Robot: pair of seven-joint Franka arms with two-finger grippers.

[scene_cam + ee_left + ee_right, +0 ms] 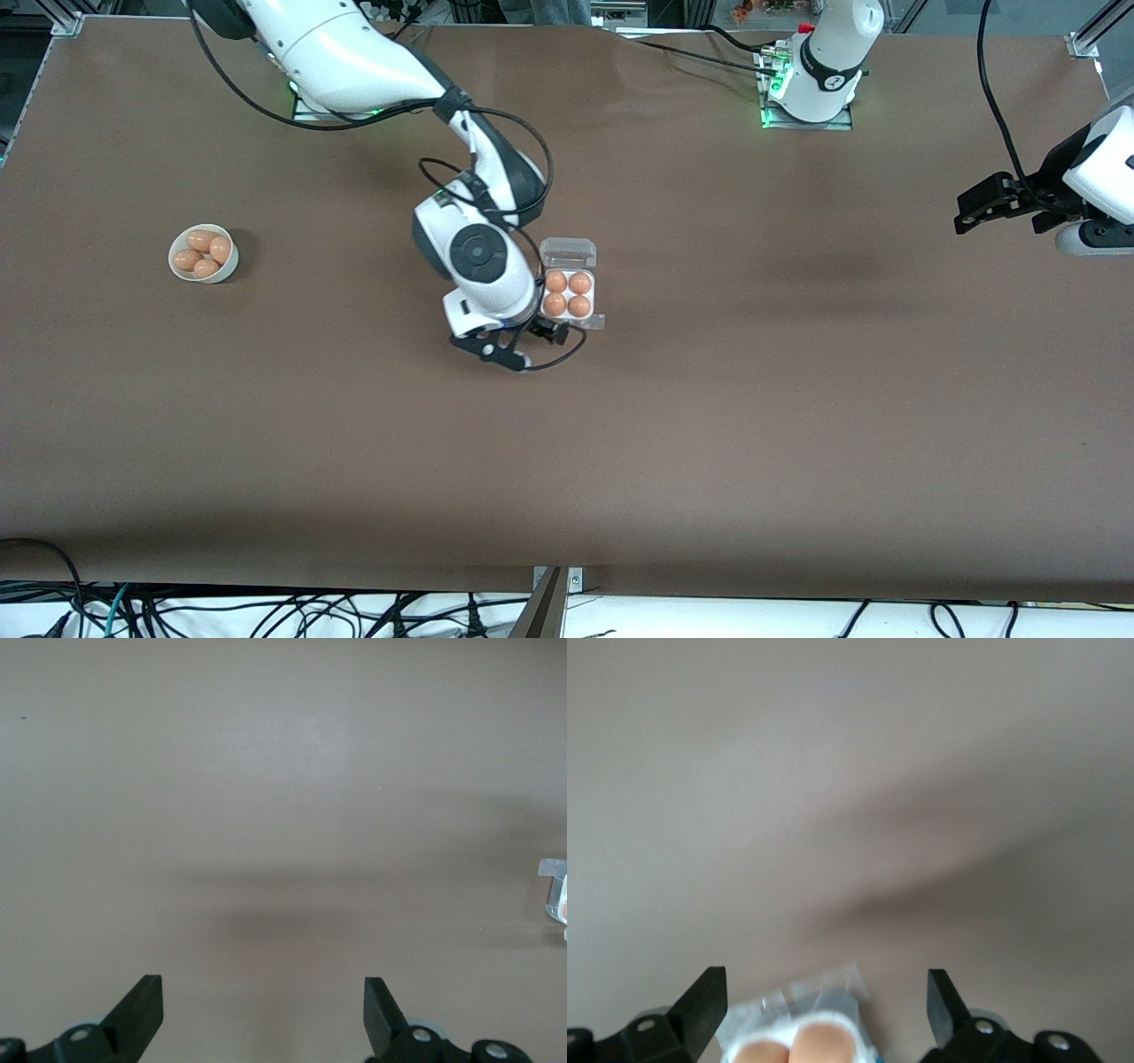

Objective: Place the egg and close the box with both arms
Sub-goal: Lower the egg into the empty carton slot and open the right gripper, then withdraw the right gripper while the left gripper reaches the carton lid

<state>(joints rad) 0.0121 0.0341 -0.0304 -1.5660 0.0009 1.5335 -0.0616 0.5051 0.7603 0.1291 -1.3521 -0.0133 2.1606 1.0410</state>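
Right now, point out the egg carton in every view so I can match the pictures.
Front view: the box sits mid-table, lid open, four eggs in it, beside the right gripper.
Left wrist view: only a corner of it shows at the picture's edge, far from the open left gripper.
Right wrist view: it lies between the open fingertips.
Shared landmark: the brown table.

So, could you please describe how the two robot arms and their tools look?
Both are large white jointed arms with black joint rings and loose black cables, on bases lit green. The right arm has a round black cap on its wrist; the left arm carries a black band. The right tool and the left tool are black, with two flat, wedge-shaped fingers.
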